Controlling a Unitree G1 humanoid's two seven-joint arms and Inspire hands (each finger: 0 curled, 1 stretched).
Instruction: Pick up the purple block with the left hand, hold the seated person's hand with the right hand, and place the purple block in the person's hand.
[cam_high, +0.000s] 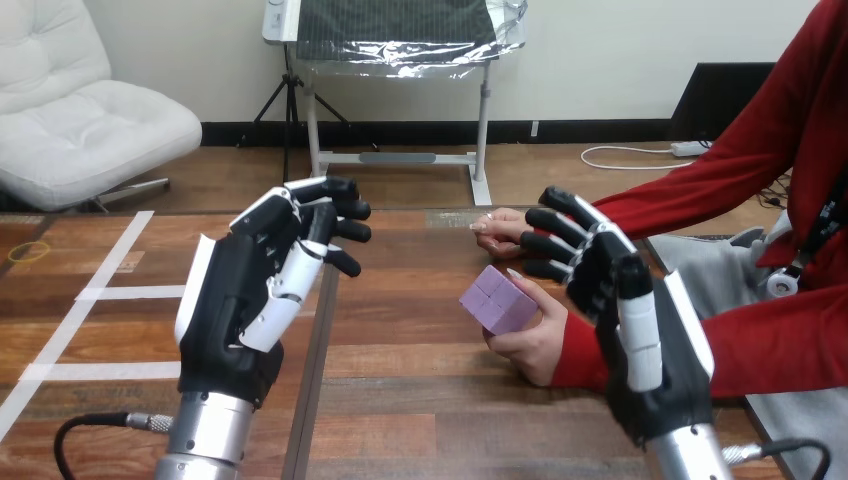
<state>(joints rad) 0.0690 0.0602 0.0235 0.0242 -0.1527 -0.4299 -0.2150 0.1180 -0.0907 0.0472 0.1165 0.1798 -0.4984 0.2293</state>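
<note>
The purple block (497, 300) lies in the person's hand (535, 338) near the table's middle right, held from below and behind. My right hand (640, 340) stands upright just right of that hand, fingers spread and only slightly bent, thumb straight; it is close beside the person's wrist, not curled round it. A second hand of the person (497, 226) rests on the table behind, just left of my right fingertips. My left hand (250, 300) is raised over the table's left part, well left of the block, fingers relaxed and holding nothing.
The wooden table (400, 400) carries white tape lines (110, 290) on its left part. The person's red-sleeved arms (760, 340) come in from the right edge.
</note>
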